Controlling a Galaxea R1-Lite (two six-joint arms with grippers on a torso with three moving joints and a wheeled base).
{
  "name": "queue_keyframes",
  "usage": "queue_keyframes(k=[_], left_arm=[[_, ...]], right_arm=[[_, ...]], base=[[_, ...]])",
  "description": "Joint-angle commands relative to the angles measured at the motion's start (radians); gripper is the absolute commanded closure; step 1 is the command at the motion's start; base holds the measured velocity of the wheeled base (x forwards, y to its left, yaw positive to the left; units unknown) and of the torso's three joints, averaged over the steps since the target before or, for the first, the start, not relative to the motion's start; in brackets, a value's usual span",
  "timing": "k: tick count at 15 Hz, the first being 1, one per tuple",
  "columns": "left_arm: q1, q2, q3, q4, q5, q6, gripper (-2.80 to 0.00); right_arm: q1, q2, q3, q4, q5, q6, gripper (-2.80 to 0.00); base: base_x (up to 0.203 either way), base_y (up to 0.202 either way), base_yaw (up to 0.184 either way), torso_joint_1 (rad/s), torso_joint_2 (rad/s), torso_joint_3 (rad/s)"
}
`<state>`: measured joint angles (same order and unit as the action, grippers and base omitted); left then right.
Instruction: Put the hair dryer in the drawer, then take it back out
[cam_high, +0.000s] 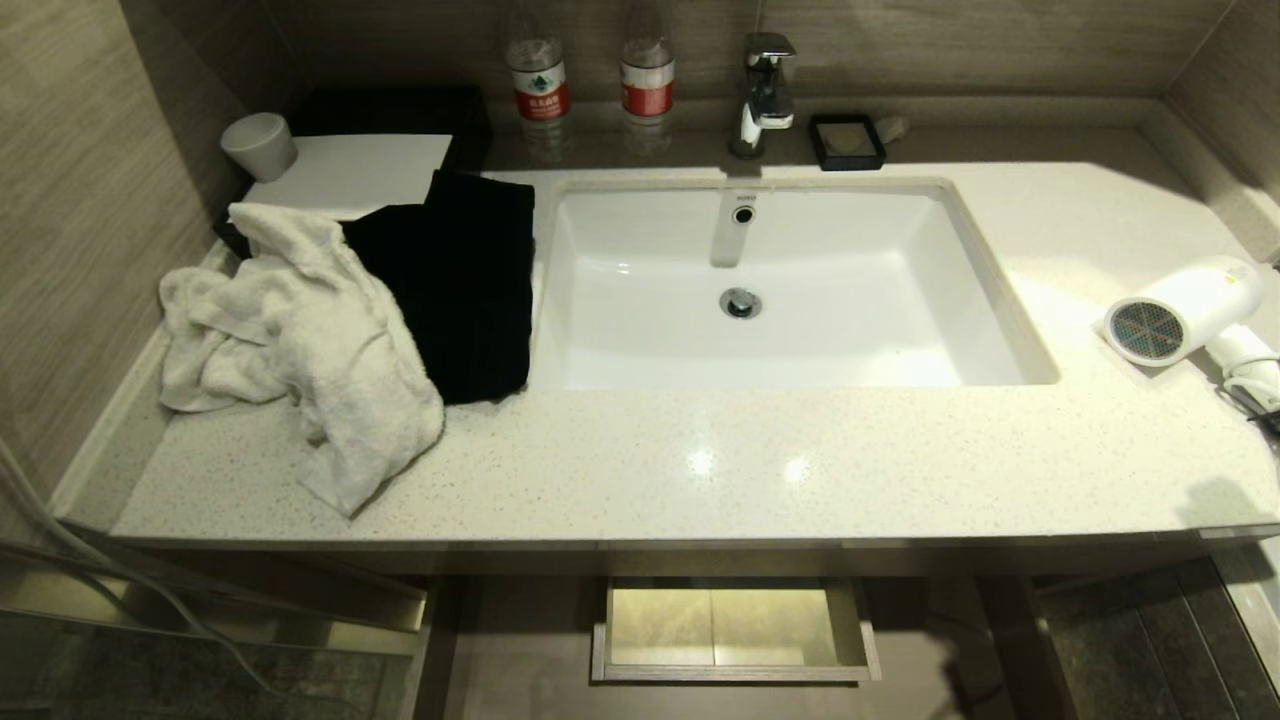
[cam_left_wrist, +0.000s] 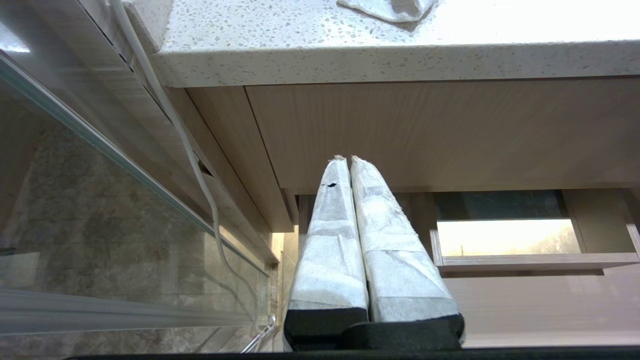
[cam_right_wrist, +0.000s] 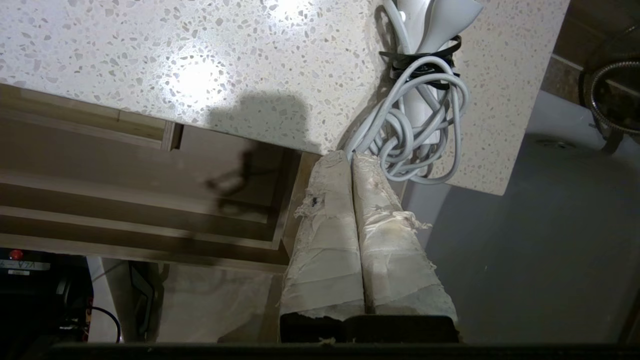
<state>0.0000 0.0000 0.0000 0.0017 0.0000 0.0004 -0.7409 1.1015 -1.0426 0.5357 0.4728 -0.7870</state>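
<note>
Judging progress as early: drawer (cam_high: 735, 628) stands pulled open under the countertop (cam_high: 700, 470), interior bare as far as the head view shows, nothing stowed yet. Hair dryer (cam_high: 1185, 308) lies on its side at the far right of the countertop, right of the sink (cam_high: 780, 290), grille facing the basin, handle and cord (cam_right_wrist: 417, 135) trailing toward the right edge. Cord bundled in a loose coil by the corner, tied with a dark strap.

Right gripper (cam_right_wrist: 352, 156) sits below the counter's corner, just beside the cord coil, fingers pressed together, holding nothing. Not on the dryer. Left gripper (cam_left_wrist: 346, 159) parked low in front of the cabinet panel, fingers also together and empty.

Done, by the look of it: opening the drawer. Left: grasping the dryer, lowering it into the drawer, releasing, then regrasping and lifting it back out. Likely needs the right fingers spread before any grasp; loose cord could snag on the drawer front.
</note>
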Motion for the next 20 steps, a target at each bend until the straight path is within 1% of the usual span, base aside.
queue_keyframes(k=[1, 8, 13, 20], left_arm=[[0.0, 0.0, 0.0, 0.0, 0.0, 0.001, 0.0], [0.0, 0.0, 0.0, 0.0, 0.0, 0.001, 0.0], [0.0, 0.0, 0.0, 0.0, 0.0, 0.0, 0.0], [0.0, 0.0, 0.0, 0.0, 0.0, 0.0, 0.0]], right_arm=[[0.001, -0.017, 0.001, -0.002, 0.003, -0.005, 0.0], [0.001, -0.022, -0.005, 0.001, 0.004, -0.011, 0.0], [0.001, -0.059, 0.025, 0.001, 0.007, -0.011, 0.0], [0.0, -0.089, 0.056, -0.01, 0.01, -0.009, 0.0]], base=[[0.0, 0.0, 0.0, 0.0, 0.0, 0.0], [0.0, 0.0, 0.0, -0.022, 0.01, -0.012], [0.0, 0.0, 0.0, -0.304, 0.14, -0.152], [0.0, 0.0, 0.0, -0.312, 0.09, -0.22]])
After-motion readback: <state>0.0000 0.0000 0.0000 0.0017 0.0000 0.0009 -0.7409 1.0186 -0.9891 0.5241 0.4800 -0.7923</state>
